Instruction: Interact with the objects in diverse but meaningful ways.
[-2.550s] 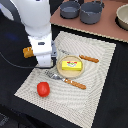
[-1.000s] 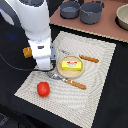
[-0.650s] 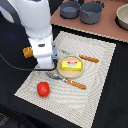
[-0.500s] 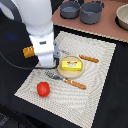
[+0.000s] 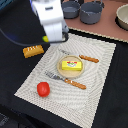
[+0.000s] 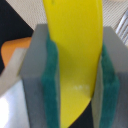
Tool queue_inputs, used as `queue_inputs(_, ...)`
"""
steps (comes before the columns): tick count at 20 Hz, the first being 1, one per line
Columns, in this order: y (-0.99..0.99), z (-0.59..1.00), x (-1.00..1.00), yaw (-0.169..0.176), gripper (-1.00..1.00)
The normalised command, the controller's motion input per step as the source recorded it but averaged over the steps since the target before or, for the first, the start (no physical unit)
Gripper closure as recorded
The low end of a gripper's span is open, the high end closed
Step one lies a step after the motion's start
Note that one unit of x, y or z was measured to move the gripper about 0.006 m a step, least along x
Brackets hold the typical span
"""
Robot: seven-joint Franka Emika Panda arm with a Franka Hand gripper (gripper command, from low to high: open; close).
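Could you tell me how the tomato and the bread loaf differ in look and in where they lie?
The tomato is round and red; the bread loaf is oblong and orange-brown. The tomato sits on the pale placemat near its front corner, while the bread loaf lies off the placemat on the dark table, at the exterior view's left. Both are small toy foods lying free, untouched by the gripper.

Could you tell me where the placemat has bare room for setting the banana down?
The placemat lies bare past the fork, at the exterior view's right, and at the front, right of the tomato. The middle is crowded by plate, butter block and cutlery.
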Motion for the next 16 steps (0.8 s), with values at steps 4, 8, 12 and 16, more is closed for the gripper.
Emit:
queue_inputs(4,0.46,0.62,0.88,0.006,1.00)
queue_inputs(8,0.38,0.48,0.95,0.000,1.00)
queue_inputs(12,0.30,0.45,0.99,0.000,1.00)
queue_inputs(16,0.27,0.37,1.00,0.000,1.00)
